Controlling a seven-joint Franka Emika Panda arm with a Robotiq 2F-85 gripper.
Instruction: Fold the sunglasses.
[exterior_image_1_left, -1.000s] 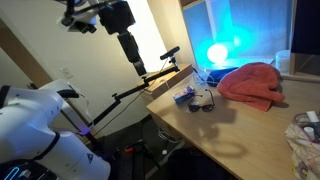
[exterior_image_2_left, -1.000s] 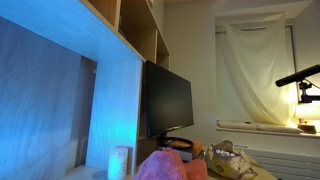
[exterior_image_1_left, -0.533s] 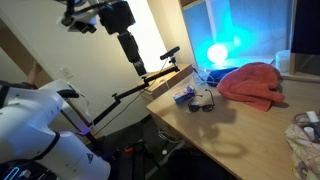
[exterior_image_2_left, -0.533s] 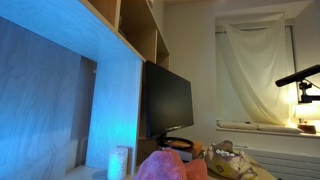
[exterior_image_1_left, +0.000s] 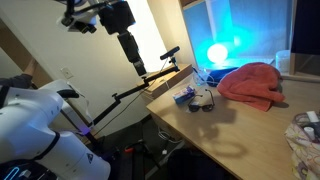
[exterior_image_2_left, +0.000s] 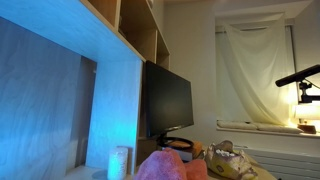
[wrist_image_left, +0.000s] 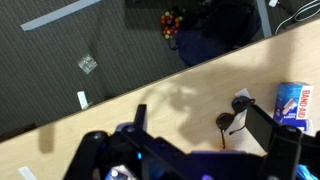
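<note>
The sunglasses (exterior_image_1_left: 203, 100) are a small black-framed pair with dark lenses. They lie on the wooden table (exterior_image_1_left: 240, 130) near its left edge, between a blue-and-white packet and the red cloth. In the wrist view the sunglasses (wrist_image_left: 234, 113) lie with thin arms sticking out, close to my right finger. My gripper (exterior_image_1_left: 135, 62) hangs high above the table's edge, well apart from the sunglasses. In the wrist view the gripper (wrist_image_left: 199, 118) is open and empty. The sunglasses do not show in the exterior view facing the monitor.
A blue-and-white packet (exterior_image_1_left: 184, 95) (wrist_image_left: 292, 105) lies beside the sunglasses. A red cloth (exterior_image_1_left: 255, 85) (exterior_image_2_left: 170, 168) lies behind them. A bright blue light (exterior_image_1_left: 217, 53) glows at the back. A monitor (exterior_image_2_left: 168, 100) and a crumpled bag (exterior_image_2_left: 228, 160) stand further along. Dark floor (wrist_image_left: 100, 50) lies beyond the table edge.
</note>
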